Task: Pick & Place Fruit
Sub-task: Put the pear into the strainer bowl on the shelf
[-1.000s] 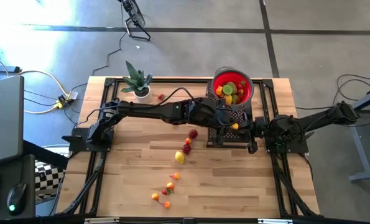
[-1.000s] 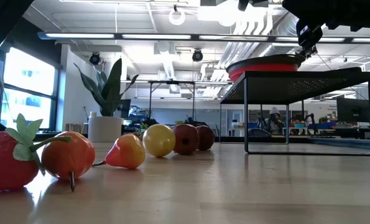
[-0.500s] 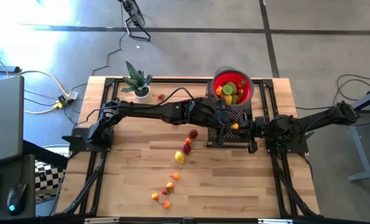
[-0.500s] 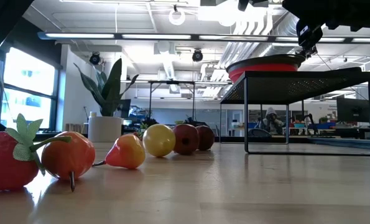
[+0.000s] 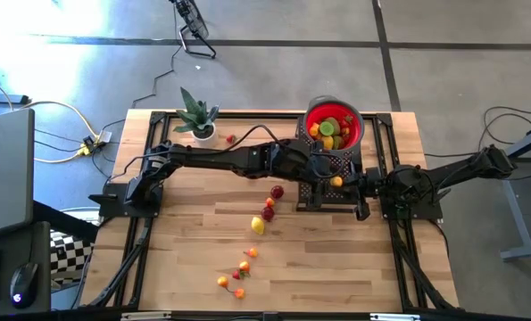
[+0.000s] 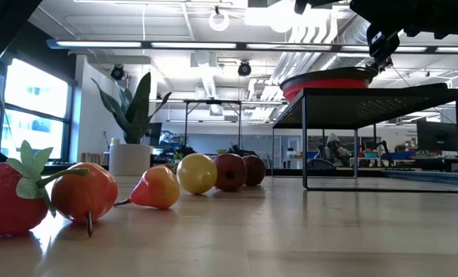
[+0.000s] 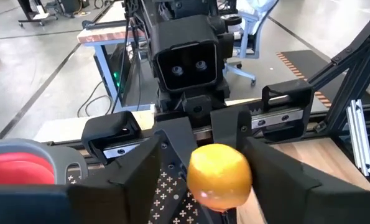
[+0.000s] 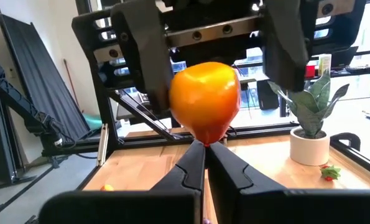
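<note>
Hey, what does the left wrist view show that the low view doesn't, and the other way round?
Only the left wrist view shows the orange fruit between the opened left gripper fingers, with the right gripper facing it. Only the low view shows the strawberry, the row of fruit on the table and the potted plant. Both show the red bowl on the black rack.

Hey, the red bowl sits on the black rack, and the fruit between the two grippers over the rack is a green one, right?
Not quite. The fruit between the left gripper and the right gripper is orange, not green, as the right wrist view shows. The red bowl does sit on the black rack.
</note>
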Robot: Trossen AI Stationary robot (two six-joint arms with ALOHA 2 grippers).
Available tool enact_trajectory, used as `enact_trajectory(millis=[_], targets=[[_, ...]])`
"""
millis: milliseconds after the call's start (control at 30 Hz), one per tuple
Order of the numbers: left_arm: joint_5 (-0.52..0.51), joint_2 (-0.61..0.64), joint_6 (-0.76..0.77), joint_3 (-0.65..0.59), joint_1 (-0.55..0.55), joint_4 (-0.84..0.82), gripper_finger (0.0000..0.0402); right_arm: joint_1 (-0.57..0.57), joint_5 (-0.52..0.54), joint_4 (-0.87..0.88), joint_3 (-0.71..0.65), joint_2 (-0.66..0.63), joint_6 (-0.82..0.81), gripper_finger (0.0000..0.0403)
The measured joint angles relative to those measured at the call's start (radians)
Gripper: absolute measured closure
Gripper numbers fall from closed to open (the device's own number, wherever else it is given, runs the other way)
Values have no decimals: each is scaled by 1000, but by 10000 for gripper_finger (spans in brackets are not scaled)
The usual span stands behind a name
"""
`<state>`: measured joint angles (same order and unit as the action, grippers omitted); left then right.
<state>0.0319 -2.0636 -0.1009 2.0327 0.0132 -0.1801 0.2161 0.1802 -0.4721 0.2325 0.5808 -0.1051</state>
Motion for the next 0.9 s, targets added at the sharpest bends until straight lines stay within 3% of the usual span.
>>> enact_trajectory(millis=[233,900], targets=[[0,0,1,0,0,5,143,0,0,0,0,0,0,399],[4,0,1,0,0,-3,142,0,0,-2,0,0,0,399]])
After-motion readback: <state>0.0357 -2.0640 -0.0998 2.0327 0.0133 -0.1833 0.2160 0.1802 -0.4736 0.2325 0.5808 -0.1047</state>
